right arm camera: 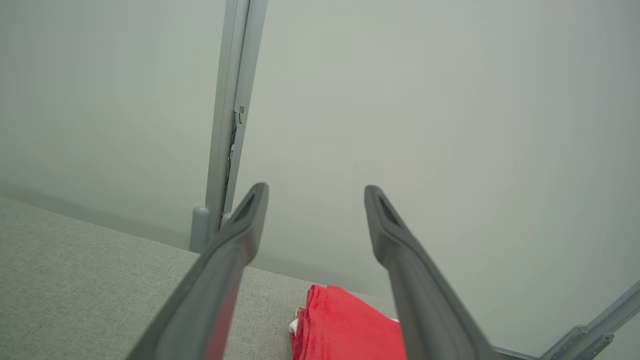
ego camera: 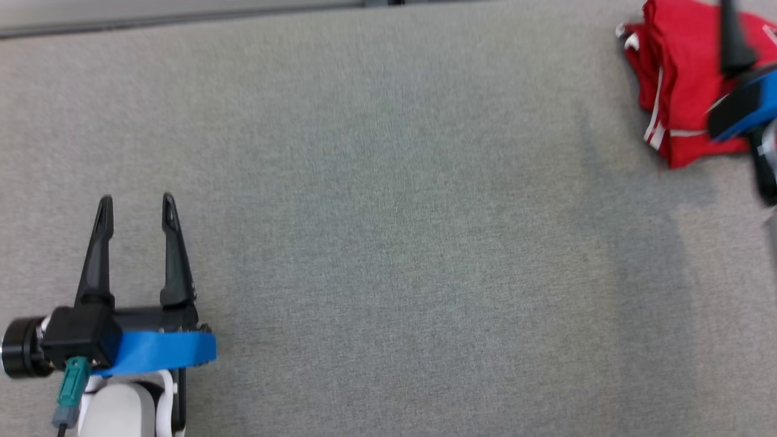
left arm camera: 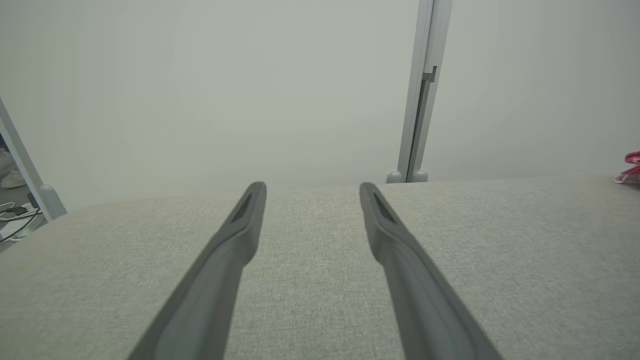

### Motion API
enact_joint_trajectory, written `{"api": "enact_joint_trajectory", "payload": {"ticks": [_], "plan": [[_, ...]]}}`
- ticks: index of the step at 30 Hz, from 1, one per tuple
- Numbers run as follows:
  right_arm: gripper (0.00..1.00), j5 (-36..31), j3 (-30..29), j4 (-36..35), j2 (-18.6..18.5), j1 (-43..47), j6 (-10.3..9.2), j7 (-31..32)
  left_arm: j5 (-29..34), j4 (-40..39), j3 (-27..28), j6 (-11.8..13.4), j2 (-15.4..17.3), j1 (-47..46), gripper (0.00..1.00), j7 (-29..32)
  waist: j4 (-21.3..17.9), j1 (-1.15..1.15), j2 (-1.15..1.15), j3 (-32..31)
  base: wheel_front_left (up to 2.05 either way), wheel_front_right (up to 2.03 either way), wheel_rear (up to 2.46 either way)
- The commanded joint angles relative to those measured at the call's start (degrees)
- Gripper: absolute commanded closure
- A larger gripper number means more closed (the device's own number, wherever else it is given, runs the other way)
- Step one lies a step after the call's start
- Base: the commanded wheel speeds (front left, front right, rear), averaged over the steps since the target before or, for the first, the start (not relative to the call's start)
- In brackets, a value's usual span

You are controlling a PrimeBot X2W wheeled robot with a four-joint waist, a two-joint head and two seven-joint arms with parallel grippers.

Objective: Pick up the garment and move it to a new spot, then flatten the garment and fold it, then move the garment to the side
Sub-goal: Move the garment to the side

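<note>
You have a broad grey woven fabric tabletop [ego camera: 388, 243] running across the head view, bare over most of its width. Behind its far edge stands a plain pale wall panel [left arm camera: 200, 100], split by a slim grey metal upright post [left arm camera: 420, 100].

The red cloth garment with white side stripes [ego camera: 680, 91] lies folded into a compact bundle at the far right corner of the tabletop, resting flat on the fabric. From the right wrist you see its near end [right arm camera: 345, 325] low between the two fingers (beneath them, not pinched by them).

Your right gripper [right arm camera: 316, 188] sits above the garment's right part, blurred in the head view. Its jaws stand wide apart with nothing between them.

Your left gripper [ego camera: 137, 199] hovers at the near left of the tabletop, well apart from the garment, fingers pointing away from you. Its jaws are likewise spread wide and hold nothing.

A strip of bright blue tape [ego camera: 161, 352] wraps the left gripper's base.
</note>
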Motion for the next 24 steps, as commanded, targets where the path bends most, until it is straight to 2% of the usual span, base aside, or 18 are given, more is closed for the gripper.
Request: {"api": "enact_joint_trajectory", "payload": {"ticks": [1, 9, 24], "plan": [[0.00, -0.44, 0.37, -1.85, 1.53, 2.56, 0.01, -0.13, -0.16, 0.52, 0.44, 0.40, -0.12, 1.19, 0.00, -0.12, 0.53, 0.01, 0.00, -4.03, 0.00, 0.00, 0.00], [0.00, 1.16, 2.13, -8.61, 8.32, 14.88, 0.01, -0.14, -0.78, 2.76, 1.25, 0.16, -0.80, 6.18, 0.00, -0.11, 0.99, 0.01, 0.00, -10.49, 0.00, 0.00, 0.00], [0.00, 2.30, 0.53, -17.65, 13.35, 37.87, 0.01, -0.14, -1.29, 5.87, 1.17, 0.09, -1.88, 11.46, 0.00, -0.11, 1.70, 0.01, 0.00, -18.91, 0.00, 0.00, 0.00]]}}
